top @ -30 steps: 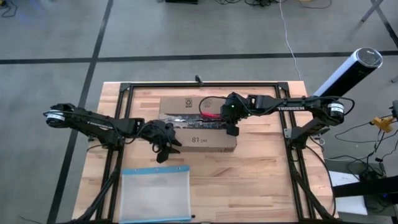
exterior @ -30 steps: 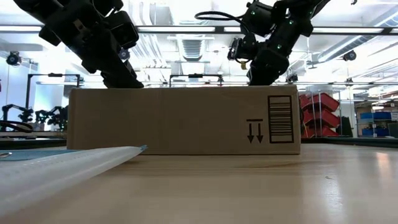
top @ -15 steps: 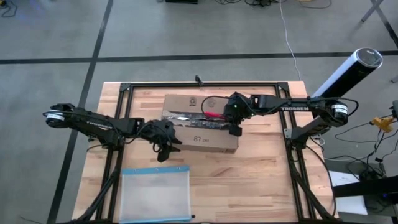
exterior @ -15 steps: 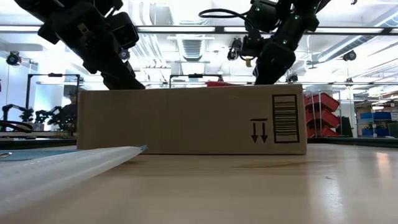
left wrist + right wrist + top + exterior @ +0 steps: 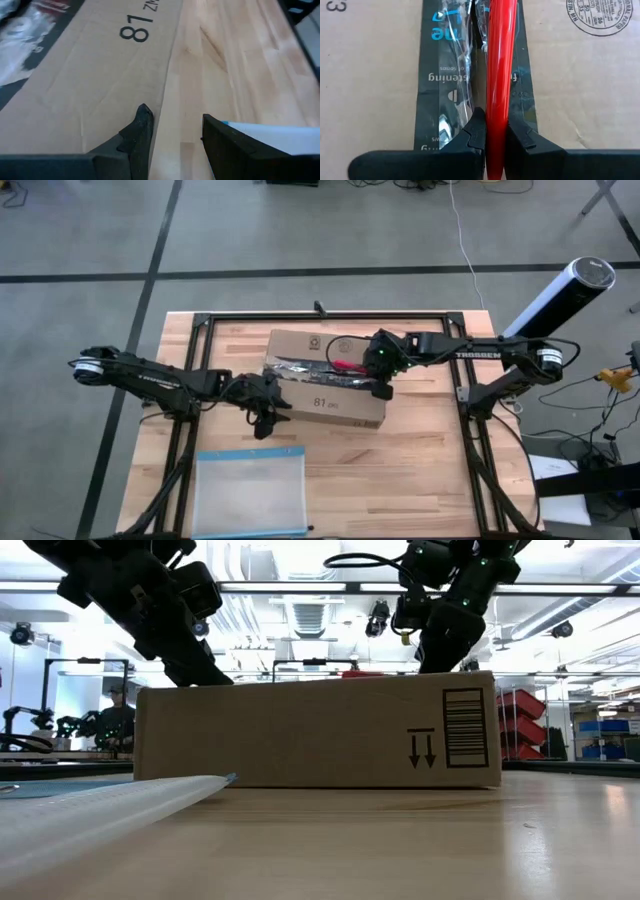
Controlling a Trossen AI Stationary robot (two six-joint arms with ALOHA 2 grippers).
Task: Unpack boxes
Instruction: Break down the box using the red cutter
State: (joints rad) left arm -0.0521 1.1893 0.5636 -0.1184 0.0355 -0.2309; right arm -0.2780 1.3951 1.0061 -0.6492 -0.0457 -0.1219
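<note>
Judging by how things lie, the unpacking is at its opening stage: 1 box (image 5: 325,378) sits near the middle of the table (image 5: 420,470), flaps closed, with the dark tape strip (image 5: 470,75) along its top seam looking crinkled and partly torn but not parted.

The right gripper (image 5: 380,370) stands over the right part of the box top, its fingers (image 5: 476,131) clamped narrow on the red tool (image 5: 498,80), which lies along the seam pointing left. In the right wrist view the tool runs right down the tape line, so the cut appears to be under way rather than finished.

The left gripper (image 5: 262,408) is at the box's near-left corner, its fingers (image 5: 142,127) parted with nothing between them; 1 finger rests against the box's edge, the other over bare table, apparently steadying the box.

A clear pouch (image 5: 250,492) with a blue edge lies on the near-left part of the table, apart from the box.

Still to do, as far as I can judge: finish slitting the tape, fold back the flaps, and lift out whatever is inside, which cannot be seen.
</note>
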